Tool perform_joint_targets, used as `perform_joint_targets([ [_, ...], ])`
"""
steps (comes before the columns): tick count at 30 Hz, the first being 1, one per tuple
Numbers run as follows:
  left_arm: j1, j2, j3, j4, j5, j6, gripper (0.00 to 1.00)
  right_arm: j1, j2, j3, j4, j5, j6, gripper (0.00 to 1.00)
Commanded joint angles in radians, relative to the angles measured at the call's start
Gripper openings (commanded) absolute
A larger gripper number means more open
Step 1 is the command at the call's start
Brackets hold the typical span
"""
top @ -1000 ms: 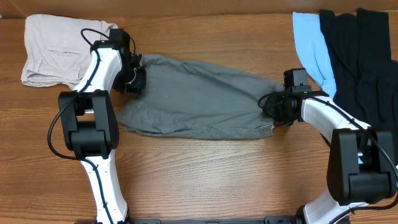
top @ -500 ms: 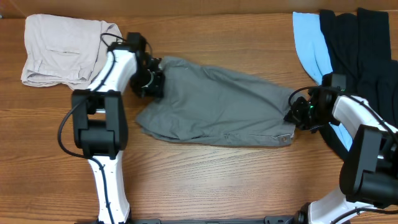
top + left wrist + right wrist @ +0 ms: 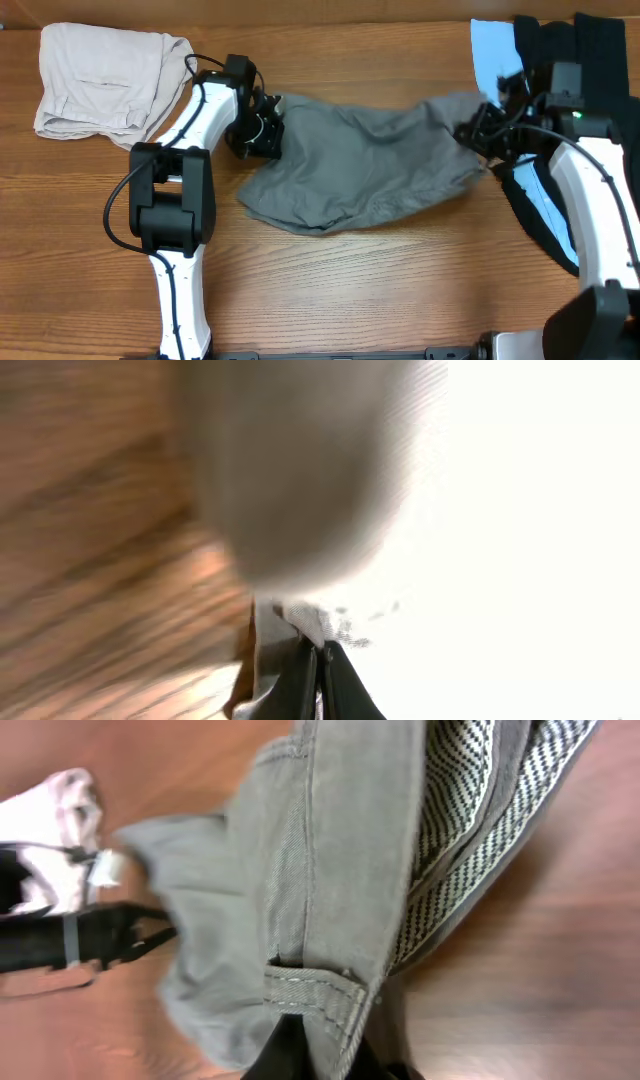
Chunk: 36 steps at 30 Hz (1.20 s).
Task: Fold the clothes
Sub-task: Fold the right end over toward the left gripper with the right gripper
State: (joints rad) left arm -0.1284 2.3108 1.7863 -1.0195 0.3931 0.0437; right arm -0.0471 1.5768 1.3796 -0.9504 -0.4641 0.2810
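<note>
The grey shorts (image 3: 360, 165) hang stretched between my two grippers over the middle of the table, their lower part sagging onto the wood. My left gripper (image 3: 262, 130) is shut on the left end of the shorts (image 3: 300, 490). My right gripper (image 3: 480, 130) is shut on the waistband end and holds it raised. In the right wrist view the waistband with a belt loop (image 3: 320, 988) and the paler patterned inner band sits in my right gripper (image 3: 320, 1055). In the left wrist view my left gripper (image 3: 320, 670) pinches cloth; much of that view is washed out.
Cream-beige shorts (image 3: 100, 75) lie folded at the back left. A light-blue garment (image 3: 500, 60) and black garments (image 3: 590, 80) lie at the back right, under and beside the right arm. Wooden table (image 3: 350, 290) runs bare along the front.
The left gripper has moved right with the grey shorts. The right end has been lifted off the table and the shorts have bunched and sagged in the middle.
</note>
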Motion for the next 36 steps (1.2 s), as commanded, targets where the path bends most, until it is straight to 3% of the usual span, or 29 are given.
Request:
perform_joint_targets([
  [1, 0.026, 0.026, -0.012, 0.006, -0.002, -0.022, 0.04, 0.108, -0.014, 0.027, 0.041, 0.01, 0.072, 0.04],
  [12, 0.023, 0.026, -0.012, 0.009, -0.003, -0.021, 0.04, 0.486, 0.111, 0.027, 0.297, 0.23, 0.274, 0.04],
  [19, 0.023, 0.026, -0.012, 0.007, -0.003, -0.021, 0.04, 0.611, 0.263, 0.027, 0.57, 0.263, 0.364, 0.04],
  [26, 0.023, 0.026, -0.012, 0.008, -0.005, -0.021, 0.04, 0.69, 0.352, 0.027, 0.715, 0.292, 0.384, 0.05],
  [27, 0.023, 0.026, -0.012, 0.007, -0.005, -0.021, 0.04, 0.699, 0.363, 0.027, 0.718, 0.301, 0.386, 0.11],
  [28, 0.023, 0.026, -0.011, 0.005, -0.008, -0.021, 0.04, 0.707, 0.367, 0.027, 0.718, 0.309, 0.386, 0.29],
  [31, 0.03, 0.023, 0.006, -0.029, -0.008, -0.021, 0.04, 0.713, 0.37, 0.027, 0.716, 0.311, 0.385, 0.61],
  [34, 0.055, 0.021, 0.08, -0.116, -0.048, -0.021, 0.13, 0.71, 0.366, 0.03, 0.716, 0.303, 0.385, 0.74],
  [36, 0.08, 0.021, 0.163, -0.198, -0.107, -0.021, 0.27, 0.705, 0.36, 0.03, 0.713, 0.29, 0.384, 0.77],
])
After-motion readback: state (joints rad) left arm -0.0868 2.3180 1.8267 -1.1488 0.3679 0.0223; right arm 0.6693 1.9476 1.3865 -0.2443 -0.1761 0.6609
